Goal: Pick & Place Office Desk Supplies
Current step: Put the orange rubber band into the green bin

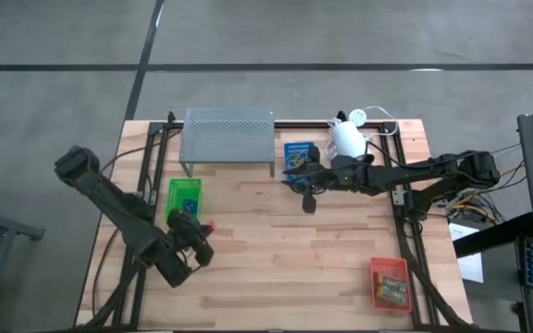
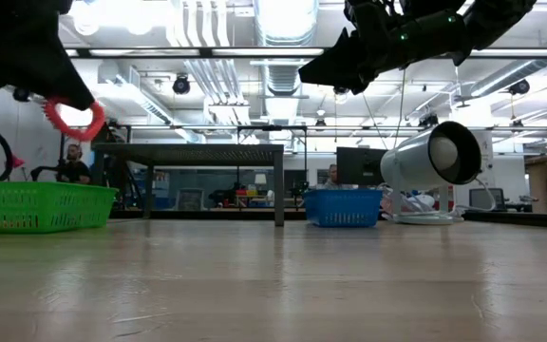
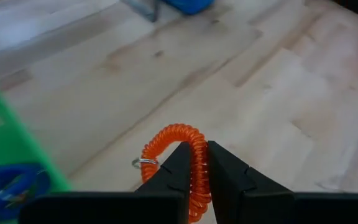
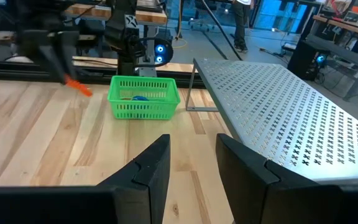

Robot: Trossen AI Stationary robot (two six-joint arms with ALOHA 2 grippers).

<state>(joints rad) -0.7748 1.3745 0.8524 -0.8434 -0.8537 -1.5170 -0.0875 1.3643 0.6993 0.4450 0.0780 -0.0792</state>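
My left gripper [image 3: 194,171] is pinched nearly shut on a red-orange coiled loop [image 3: 185,146]. I hold it by one side of the coil so the rest arcs free ahead of my fingers, its small metal ring [image 3: 140,163] hanging off to the side. I carry it lifted off the table [image 1: 285,268], just beside the green tray [image 1: 184,196]; that tray already holds a blue loop [image 4: 139,98], so I judge this one belongs in there too, and keeping it high lets it clear the tray's wall. In the low view the loop dangles under my dark fingers, above the tray's rim.

Further right stands the grey perforated shelf [image 1: 229,137], at the table's far edge, out of my path. Past it, my right gripper [image 4: 191,158] hovers above the table beside the blue tray [image 1: 298,154] and the white lamp [image 1: 347,137], fingers partly apart and holding nothing; I judge it waits there for its own turn. At the near right corner sits the red-orange tray [image 1: 390,281] with small printed boxes [image 1: 393,289] inside.
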